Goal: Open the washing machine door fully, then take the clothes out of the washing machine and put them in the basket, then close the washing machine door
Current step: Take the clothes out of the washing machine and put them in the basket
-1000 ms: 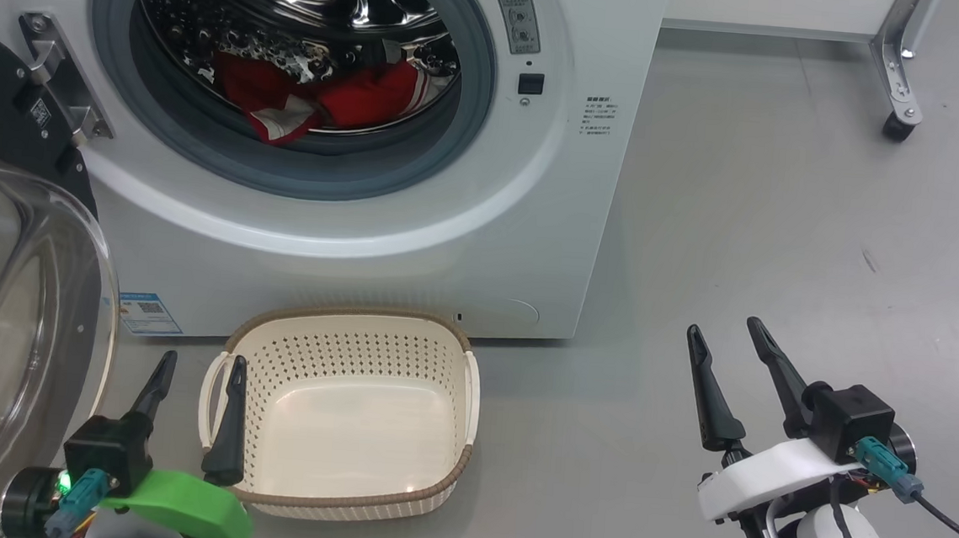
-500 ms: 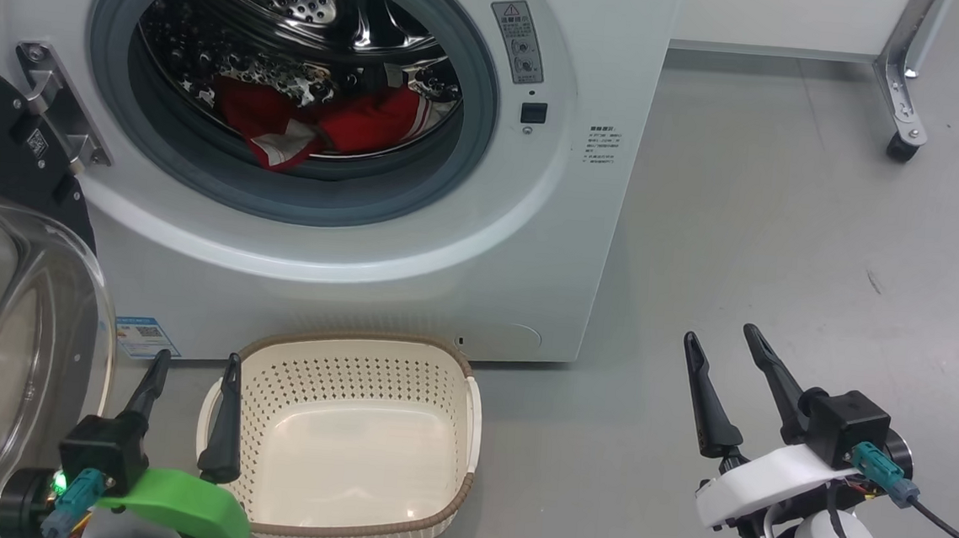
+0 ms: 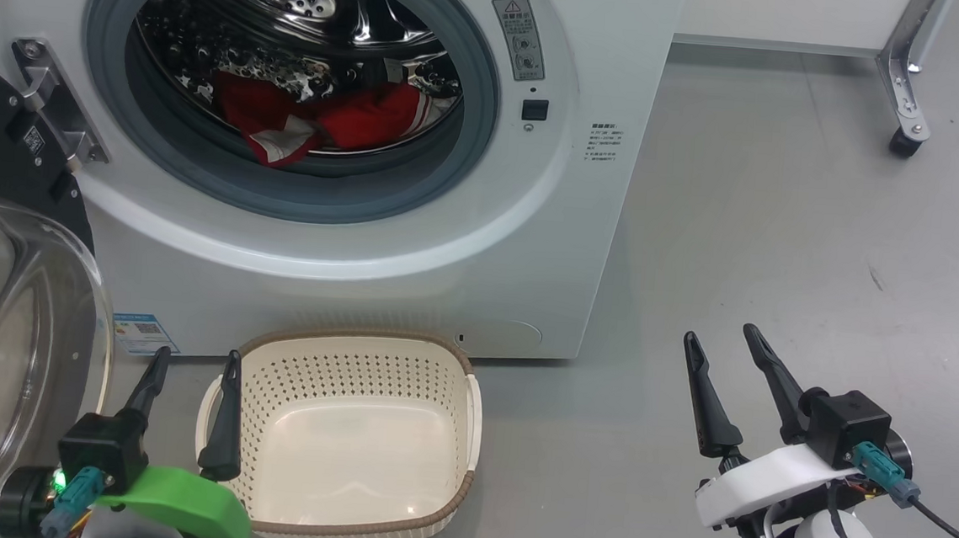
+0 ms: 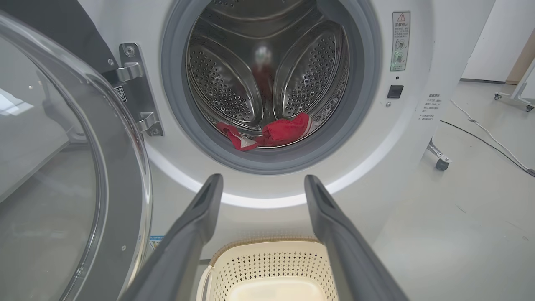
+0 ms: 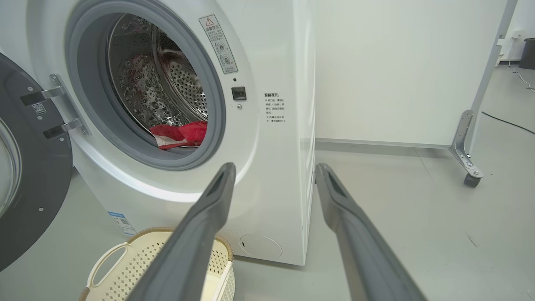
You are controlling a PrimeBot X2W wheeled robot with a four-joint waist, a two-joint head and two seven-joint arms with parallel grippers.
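Camera shifted only; washing machine door (image 3: pixel 10 337) cut off left, clothes (image 3: pixel 321 119) part-hidden.

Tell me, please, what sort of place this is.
Probably a test lab rather than a home laundry: a washing machine stands on bare grey floor, beside a white partition on castor feet.

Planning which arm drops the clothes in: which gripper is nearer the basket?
Left. The left gripper is open at the basket's left edge; the right gripper, also open, is well off to the basket's right.
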